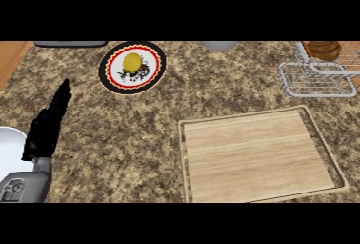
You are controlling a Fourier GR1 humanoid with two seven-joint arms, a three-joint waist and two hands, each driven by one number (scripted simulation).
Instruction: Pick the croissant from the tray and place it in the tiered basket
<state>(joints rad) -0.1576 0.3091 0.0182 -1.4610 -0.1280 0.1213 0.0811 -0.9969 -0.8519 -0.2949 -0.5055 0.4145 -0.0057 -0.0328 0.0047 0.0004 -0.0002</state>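
The brown croissant (323, 49) lies in the upper tier of the wire tiered basket (318, 80) at the far right. The wooden tray (262, 155) in the lower right of the counter has nothing on it. My left hand (48, 125) stands at the left side of the counter, fingers straight and pointing away from me, holding nothing. My right hand does not show.
A round plate (132, 67) with a red and black rim holds a yellow lemon-like fruit (132, 62) at the back left. A grey bowl edge (221, 45) and a dark object (70, 44) sit along the far edge. A white rounded thing (10, 147) shows at the left edge.
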